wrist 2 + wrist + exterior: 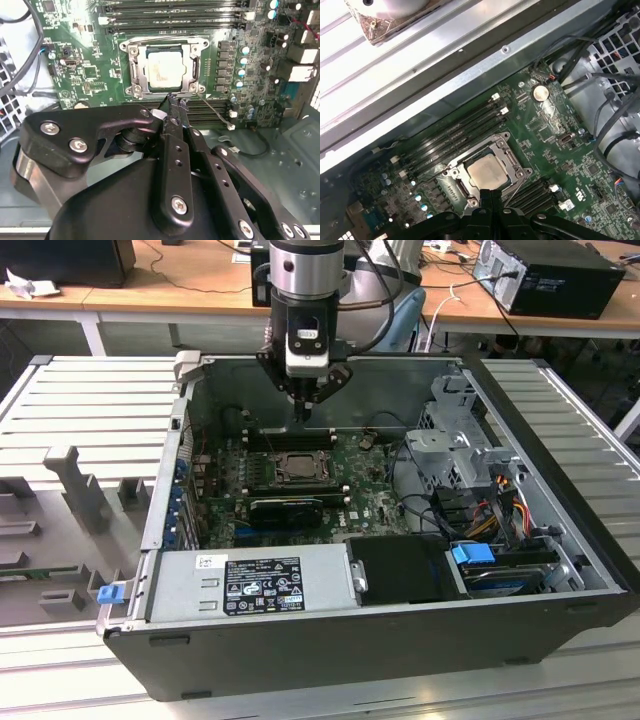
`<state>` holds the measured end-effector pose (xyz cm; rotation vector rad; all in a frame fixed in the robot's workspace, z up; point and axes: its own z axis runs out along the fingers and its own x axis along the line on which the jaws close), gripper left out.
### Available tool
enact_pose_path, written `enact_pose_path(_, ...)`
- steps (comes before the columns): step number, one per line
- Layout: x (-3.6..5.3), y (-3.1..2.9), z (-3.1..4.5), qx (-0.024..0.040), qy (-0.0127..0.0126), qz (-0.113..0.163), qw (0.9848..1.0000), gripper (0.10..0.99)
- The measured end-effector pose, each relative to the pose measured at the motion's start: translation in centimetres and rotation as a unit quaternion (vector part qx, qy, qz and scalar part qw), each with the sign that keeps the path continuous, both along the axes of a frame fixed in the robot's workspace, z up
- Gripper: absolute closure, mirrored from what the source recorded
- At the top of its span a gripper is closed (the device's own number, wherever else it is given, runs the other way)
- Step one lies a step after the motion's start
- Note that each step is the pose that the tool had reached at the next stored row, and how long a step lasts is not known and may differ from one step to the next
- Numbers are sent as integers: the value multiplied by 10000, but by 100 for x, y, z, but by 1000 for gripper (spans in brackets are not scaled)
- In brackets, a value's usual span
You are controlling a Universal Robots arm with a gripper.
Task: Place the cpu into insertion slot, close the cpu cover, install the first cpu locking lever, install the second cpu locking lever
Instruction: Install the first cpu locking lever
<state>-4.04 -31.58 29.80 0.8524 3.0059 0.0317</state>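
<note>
We find the cpu (162, 67) seated flat in the insertion slot (145, 70). Its pale metal top shows through the window of the cpu cover (192, 65), which lies folded down over it. The slot sits on the green motherboard (90, 75), between two banks of black memory slots (170, 15), inside the open computer case (400, 650). The gripper (175, 102) hangs just beside one edge of the cover, its fingers pressed together with nothing between them. We cannot tell whether the tips touch the cover frame. In the exterior view the arm stands upright over the board.
</note>
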Motion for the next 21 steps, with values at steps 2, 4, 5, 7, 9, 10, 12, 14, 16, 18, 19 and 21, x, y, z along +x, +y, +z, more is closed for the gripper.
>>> enact_pose_path(2,0,0,-1,0,-1,175,9998,980)
enact_pose_path(4,0,0,-2,-1,-1,284,9996,980)
enact_pose_path(5,0,0,-3,0,-1,364,9993,980)
enact_pose_path(7,0,0,-4,0,-2,466,9989,980)
enact_pose_path(9,0,0,-6,0,-2,755,9971,980)
enact_pose_path(10,0,0,-7,0,-3,922,9957,980)
enact_pose_path(12,0,0,-9,0,-4,1114,9938,980)
enact_pose_path(14,0,0,-10,0,-6,1273,9919,980)
enact_pose_path(16,0,0,-11,0,-7,1397,9902,980)
enact_pose_path(18,0,0,-12,-1,-10,1543,9880,980)
enact_pose_path(19,0,0,-12,-1,-11,1588,9873,980)
enact_pose_path(21,0,0,-13,-1,-14,1709,9853,980)
